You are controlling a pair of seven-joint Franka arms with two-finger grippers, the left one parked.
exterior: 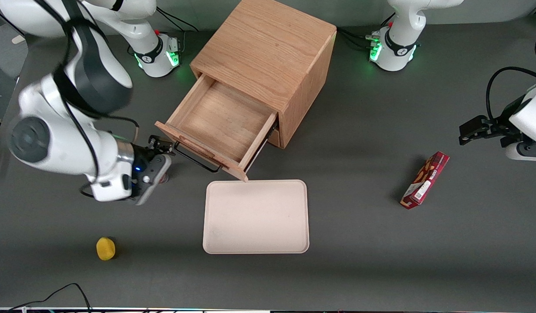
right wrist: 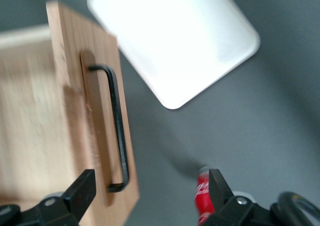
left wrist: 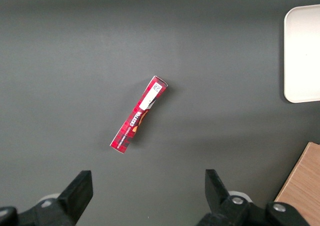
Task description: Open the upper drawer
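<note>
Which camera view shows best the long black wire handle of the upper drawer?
The right wrist view: the long black wire handle of the upper oak drawer shows whole and unobstructed, with the open gripper just off it. The front view shows it foreshortened under the drawer front. The left wrist view misses it.

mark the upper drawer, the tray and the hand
upper drawer (exterior: 220,119): front view, bare floor inside the pulled-out drawer.
tray (exterior: 256,216): front view, its flat middle.
hand (exterior: 162,146): front view, midway between fingertips, beside the drawer's black handle, open and off it.
</note>
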